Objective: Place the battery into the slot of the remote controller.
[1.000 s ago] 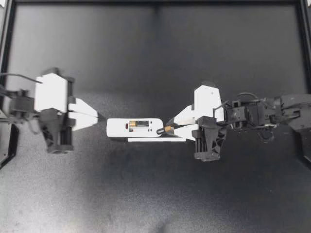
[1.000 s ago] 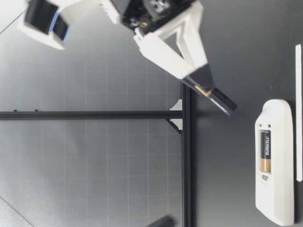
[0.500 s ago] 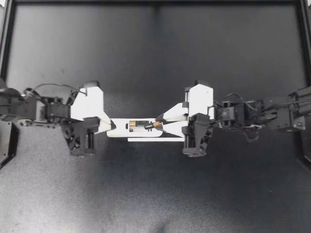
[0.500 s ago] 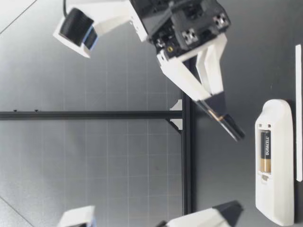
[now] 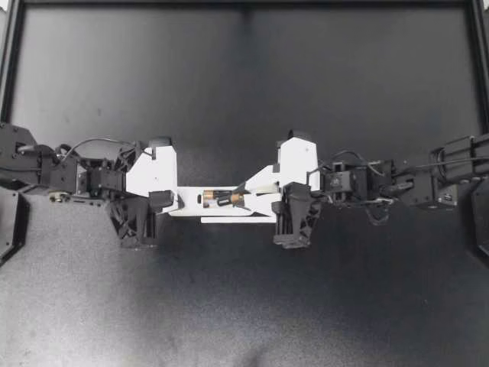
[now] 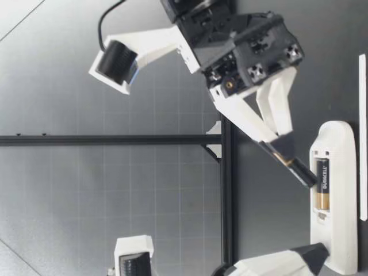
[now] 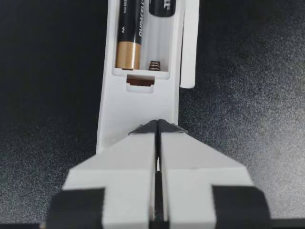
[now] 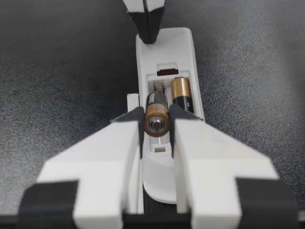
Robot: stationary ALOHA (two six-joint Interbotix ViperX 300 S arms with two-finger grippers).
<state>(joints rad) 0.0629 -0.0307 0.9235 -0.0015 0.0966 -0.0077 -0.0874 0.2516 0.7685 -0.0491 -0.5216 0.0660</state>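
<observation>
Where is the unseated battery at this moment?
In the top view, the battery is clamped in my right gripper, tilted nose-down at the remote's empty slot, beside the seated battery.

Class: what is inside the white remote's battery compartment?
One black-and-gold battery lies seated; beside it, a bare spring. My right end effector holds a second battery tilted in, hiding that bay's other end.

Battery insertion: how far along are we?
Done: one battery lies seated in the remote. In hand: right jaws grip the second battery, tilted, nose at the empty slot; left jaws, shut, sit at the remote's end. Left: press it flat, release.
</observation>
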